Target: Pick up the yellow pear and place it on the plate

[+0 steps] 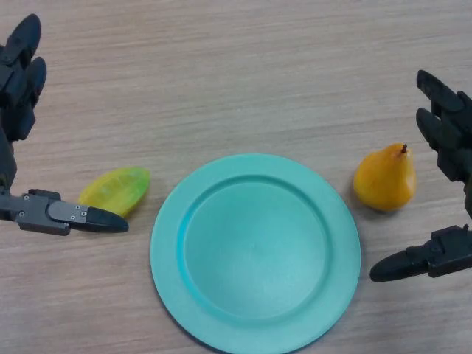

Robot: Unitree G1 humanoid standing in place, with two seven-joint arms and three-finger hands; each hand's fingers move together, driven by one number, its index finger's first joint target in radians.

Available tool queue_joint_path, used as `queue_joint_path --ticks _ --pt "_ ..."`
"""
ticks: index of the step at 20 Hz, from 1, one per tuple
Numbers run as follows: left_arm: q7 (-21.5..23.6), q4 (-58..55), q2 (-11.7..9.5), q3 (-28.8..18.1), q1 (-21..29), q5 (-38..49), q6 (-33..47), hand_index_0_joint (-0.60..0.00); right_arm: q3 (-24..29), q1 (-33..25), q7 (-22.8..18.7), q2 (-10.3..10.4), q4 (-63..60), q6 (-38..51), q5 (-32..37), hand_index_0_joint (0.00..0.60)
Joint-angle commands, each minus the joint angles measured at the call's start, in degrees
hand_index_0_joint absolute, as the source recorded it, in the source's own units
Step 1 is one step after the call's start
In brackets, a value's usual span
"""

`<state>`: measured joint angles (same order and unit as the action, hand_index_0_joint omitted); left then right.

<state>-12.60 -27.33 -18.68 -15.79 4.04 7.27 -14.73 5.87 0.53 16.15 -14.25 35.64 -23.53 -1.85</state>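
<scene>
Yellow pear [385, 179] upright beside teal plate [255, 251], ungrasped; right hand [447, 158] spread wide, empty, reach pending; left hand [22, 133] open, idle, near yellow-green fruit [115, 189].

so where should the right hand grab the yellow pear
Around the wide lower belly of the yellow pear, coming from its right, where the open right hand already flanks it. The pear's stem end tapers, so fingers would likely slip there.

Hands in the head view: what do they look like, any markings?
Both the left hand and right hand are black, with thick, rounded, segmented fingers. The left thumb has a grey metal block with small screws. No markings show.
</scene>
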Motion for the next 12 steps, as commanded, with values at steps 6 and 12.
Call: queue_joint_path --ticks 6,12 --pt "0.20 -2.59 -1.68 -1.74 0.98 -2.84 9.56 0.000 4.67 -2.87 -0.68 -2.38 1.27 10.22 -1.12 0.000" --pt "0.50 -2.47 -1.90 -2.68 1.04 -1.61 9.11 0.000 6.05 -8.12 -0.55 -5.01 -8.94 14.42 0.13 0.000"
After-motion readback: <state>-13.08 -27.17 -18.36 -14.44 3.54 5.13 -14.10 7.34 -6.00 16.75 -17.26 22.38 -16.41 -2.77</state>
